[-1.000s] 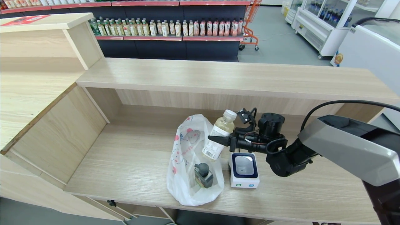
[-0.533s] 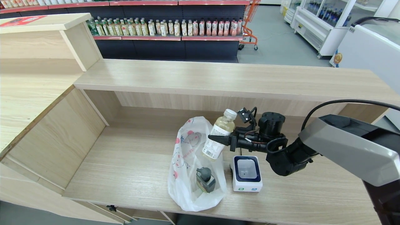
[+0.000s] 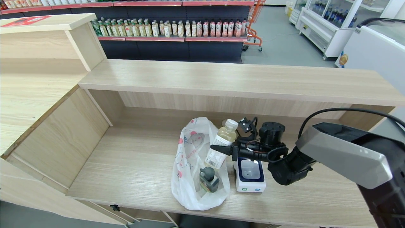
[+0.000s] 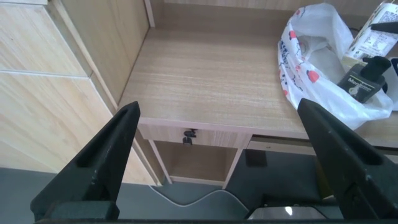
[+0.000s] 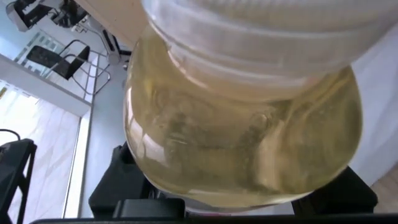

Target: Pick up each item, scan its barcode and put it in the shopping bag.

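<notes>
The light wooden worktop [image 3: 133, 171] runs from left to right below a raised shelf at its far side. On the near middle of it lies a white plastic shopping bag [image 3: 186, 164] with a red pattern, its mouth open upward.

The left hand [image 4: 217, 162] hangs by the near left edge of the worktop. Its two dark fingers are spread wide with nothing between them, and the bag [image 4: 311, 68] lies well to its right.

The right hand [image 3: 220, 145] comes in from the right above the worktop and is clamped across the middle of a drink bottle [image 3: 226, 134].

A white barcode scanner [image 3: 250, 177] with a dark blue frame around its upward window stands just right of the bag, partly under the right hand.

The bottle holds a pale yellow liquid [image 5: 242, 143] and has a white cap and a white label. It is tilted, cap toward the far right, and its lower end hangs over the right side of the bag's mouth.

A small dark bottle [image 3: 208, 180] with a grey top stands inside the bag, at its near right [image 4: 367, 78].
</notes>
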